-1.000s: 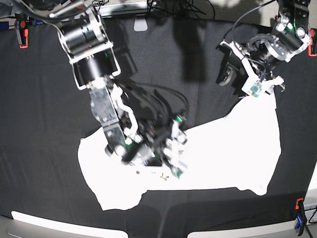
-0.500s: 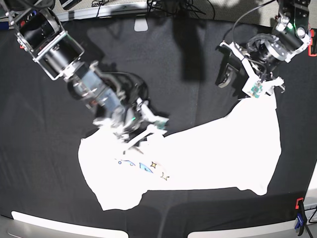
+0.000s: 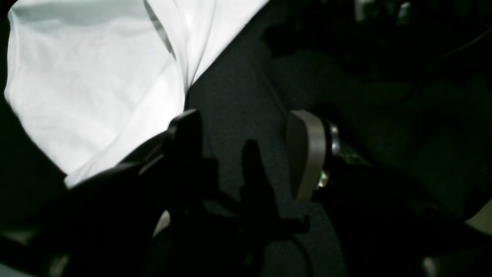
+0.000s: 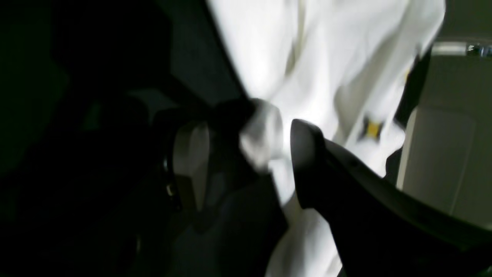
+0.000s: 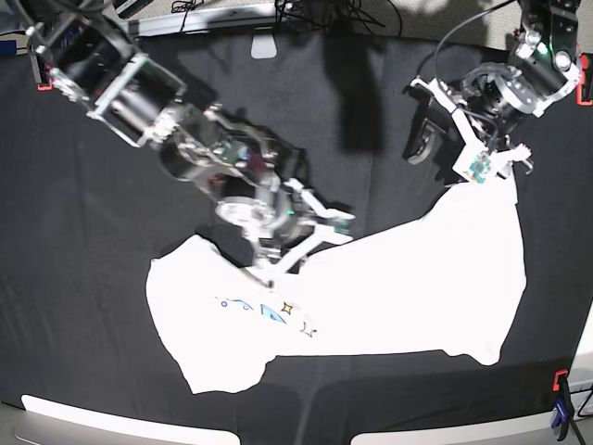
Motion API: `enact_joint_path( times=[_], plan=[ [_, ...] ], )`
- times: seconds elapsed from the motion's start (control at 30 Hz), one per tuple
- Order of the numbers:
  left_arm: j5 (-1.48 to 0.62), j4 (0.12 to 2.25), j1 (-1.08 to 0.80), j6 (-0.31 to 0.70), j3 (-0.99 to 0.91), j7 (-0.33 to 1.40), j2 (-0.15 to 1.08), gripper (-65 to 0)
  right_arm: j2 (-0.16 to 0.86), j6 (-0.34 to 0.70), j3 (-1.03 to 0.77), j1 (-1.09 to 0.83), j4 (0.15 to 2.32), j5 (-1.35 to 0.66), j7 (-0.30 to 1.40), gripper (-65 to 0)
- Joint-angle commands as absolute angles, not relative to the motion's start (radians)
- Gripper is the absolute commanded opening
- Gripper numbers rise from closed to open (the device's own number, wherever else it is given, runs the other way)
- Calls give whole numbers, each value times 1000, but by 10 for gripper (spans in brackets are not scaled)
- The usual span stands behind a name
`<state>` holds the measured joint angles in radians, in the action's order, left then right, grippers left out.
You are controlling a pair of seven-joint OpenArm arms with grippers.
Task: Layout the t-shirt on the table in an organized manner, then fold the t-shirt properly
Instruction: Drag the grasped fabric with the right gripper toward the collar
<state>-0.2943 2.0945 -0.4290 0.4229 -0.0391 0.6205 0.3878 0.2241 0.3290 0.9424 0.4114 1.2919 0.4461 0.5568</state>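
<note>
The white t-shirt (image 5: 398, 287) lies spread on the black table (image 5: 93, 232), with small blue and yellow doodles (image 5: 278, 313) showing near its left part. My right gripper (image 5: 310, 243) is at the shirt's upper edge near the middle. In the right wrist view it (image 4: 246, 161) is open, with a blurred fold of the shirt (image 4: 326, 69) between the jaws. My left gripper (image 5: 449, 158) hovers by the shirt's far right corner. In the left wrist view it (image 3: 246, 154) is open over bare black cloth, with the shirt (image 3: 96, 88) just to its left.
Red clamps sit at the table's far left corner (image 5: 42, 69) and near right corner (image 5: 560, 382). A pale fitting (image 5: 264, 44) sits at the back edge. A light strip (image 5: 93, 422) runs along the front edge. Cables hang by the left arm (image 5: 519, 83).
My right arm has swung off the shirt's printed part, back and then rightwards to the shirt's upper edge, uncovering the doodles. The left arm has not moved.
</note>
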Motion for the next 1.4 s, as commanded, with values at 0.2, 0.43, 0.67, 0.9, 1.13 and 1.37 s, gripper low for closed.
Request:
enact_joint_path(
  times=[0.2, 0.43, 0.67, 0.9, 1.13, 1.37],
  plan=[
    [-307, 2113, -427, 421, -44, 590, 393, -330, 196, 302, 934, 509, 1192, 469, 556, -406],
    [-307, 2113, -427, 422, -44, 590, 394, -330, 199, 302, 935, 513, 1185, 461, 622, -463],
    [-307, 2113, -427, 422, -44, 590, 394, -330, 199, 274, 935, 513, 1250, 461, 687, -650],
    [-271, 2113, -427, 421, -44, 590, 394, -330, 201, 284, 935, 511, 1366, 345, 873, -650],
    [-119, 2113, -427, 270, -44, 619, 394, -330, 310, 337, 935, 455, 1584, 224, 964, -650],
    [-101, 2046, -427, 36, -44, 726, 393, -330, 414, 320, 921, 440, 1672, 224, 969, -650]
  ],
)
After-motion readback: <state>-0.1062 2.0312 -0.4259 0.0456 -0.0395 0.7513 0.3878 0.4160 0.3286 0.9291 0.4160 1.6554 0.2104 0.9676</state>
